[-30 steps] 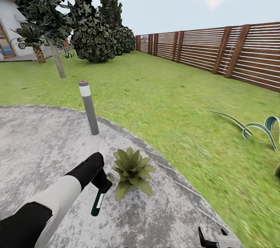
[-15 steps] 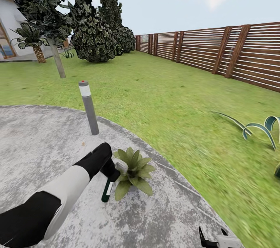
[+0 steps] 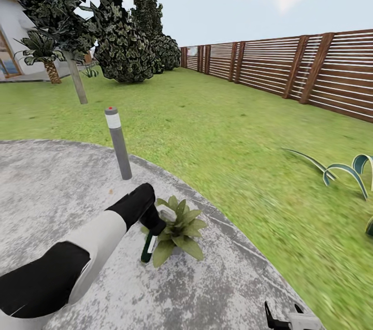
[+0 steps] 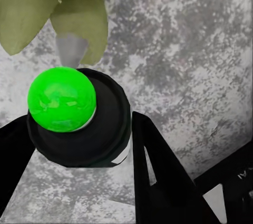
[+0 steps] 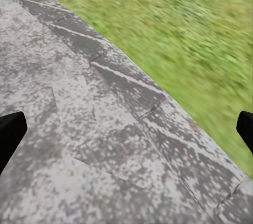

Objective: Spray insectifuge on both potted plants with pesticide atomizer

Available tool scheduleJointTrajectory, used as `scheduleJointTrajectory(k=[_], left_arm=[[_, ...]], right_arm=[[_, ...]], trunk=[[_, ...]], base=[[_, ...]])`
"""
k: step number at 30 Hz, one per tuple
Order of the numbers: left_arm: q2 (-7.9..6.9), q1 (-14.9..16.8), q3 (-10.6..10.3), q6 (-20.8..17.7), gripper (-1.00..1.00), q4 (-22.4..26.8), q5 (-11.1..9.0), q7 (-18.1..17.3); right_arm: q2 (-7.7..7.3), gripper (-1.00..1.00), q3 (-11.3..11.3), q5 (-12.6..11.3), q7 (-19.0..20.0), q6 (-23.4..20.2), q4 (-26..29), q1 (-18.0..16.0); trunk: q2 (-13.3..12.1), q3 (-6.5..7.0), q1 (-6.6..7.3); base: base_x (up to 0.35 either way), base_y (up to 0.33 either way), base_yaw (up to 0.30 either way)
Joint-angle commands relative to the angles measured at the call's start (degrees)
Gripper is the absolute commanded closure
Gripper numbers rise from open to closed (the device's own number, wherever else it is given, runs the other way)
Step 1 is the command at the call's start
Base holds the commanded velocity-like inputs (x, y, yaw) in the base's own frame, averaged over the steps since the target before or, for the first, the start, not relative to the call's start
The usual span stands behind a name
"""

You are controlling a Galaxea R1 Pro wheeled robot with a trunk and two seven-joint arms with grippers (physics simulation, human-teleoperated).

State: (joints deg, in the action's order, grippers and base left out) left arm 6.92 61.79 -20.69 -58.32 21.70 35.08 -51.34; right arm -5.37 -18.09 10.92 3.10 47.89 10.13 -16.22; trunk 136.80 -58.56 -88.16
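1 plant (image 3: 177, 229) sits on the grey patio (image 3: 62, 180) near its curved edge, and the atomizer (image 3: 148, 247) hangs just beside its near leaves, held by the left gripper (image 3: 155, 224). The bottle points down toward the paving, tilted a little, with its upper end in the gripper and its lower end free. From the left wrist, the 2 dark fingers (image 4: 158, 176) press in on either side of the round black body (image 4: 79, 129), and a bright green ball covers its end; broad leaves (image 4: 52, 8) lie just beyond.

Judging by its slim shape, the atomizer is probably light and rigid, with a smooth wall that could slip or swing in a pinch taken so near 1 end. A hold around the middle of the body would steady it better, yet the present grip looks firm enough for short moves. The plant's leaves are soft, so the bottle should stay clear of them while it sprays.

At the lower right of the head view the right gripper (image 3: 282, 317) is spread wide over the patio (image 5: 79, 129) edge by the lawn (image 5: 200, 29), holding nothing. A bollard lamp (image 3: 118, 142) stands behind the plant.
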Motion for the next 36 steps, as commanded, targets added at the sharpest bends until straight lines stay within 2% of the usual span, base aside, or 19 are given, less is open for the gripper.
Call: scheduleJointTrajectory(k=[1, 8, 15, 22, 36], left_arm=[[0.31, 0.93, -0.22, -0.12, 1.00, -0.05, 0.70, -0.60], [-0.89, 0.59, -0.44, 0.03, 1.00, -0.52, 0.79, -0.60], [-0.95, -0.40, -0.59, 0.51, 1.00, -1.50, 0.86, -0.60], [-1.13, -2.89, -0.84, 0.80, 1.00, -2.35, 0.97, -0.60], [0.02, -4.08, -0.58, 0.76, 1.00, -2.25, 0.68, -0.69]], right_arm=[[0.01, -1.00, -0.50, 0.33, 0.32, 0.17, -0.06, -0.04], [0.01, -1.00, -0.46, 0.33, 0.32, 0.16, -0.07, -0.04], [0.01, -1.00, -0.46, 0.33, 0.32, 0.17, -0.11, -0.04], [0.01, -1.00, -0.46, 0.33, 0.32, 0.15, -0.11, -0.04], [0.05, -1.00, -0.46, 0.35, 0.32, 0.12, -0.11, -0.04]], trunk=[[0.02, -0.06, 0.01], [0.02, -0.06, 0.01], [0.02, -0.06, 0.01], [0.02, -0.06, 0.01], [0.02, -0.06, 0.01]], base=[[0.000, 0.000, 0.000], [0.000, 0.000, 0.000], [0.000, 0.000, 0.000], [0.000, 0.000, 0.000], [0.000, 0.000, 0.000]])
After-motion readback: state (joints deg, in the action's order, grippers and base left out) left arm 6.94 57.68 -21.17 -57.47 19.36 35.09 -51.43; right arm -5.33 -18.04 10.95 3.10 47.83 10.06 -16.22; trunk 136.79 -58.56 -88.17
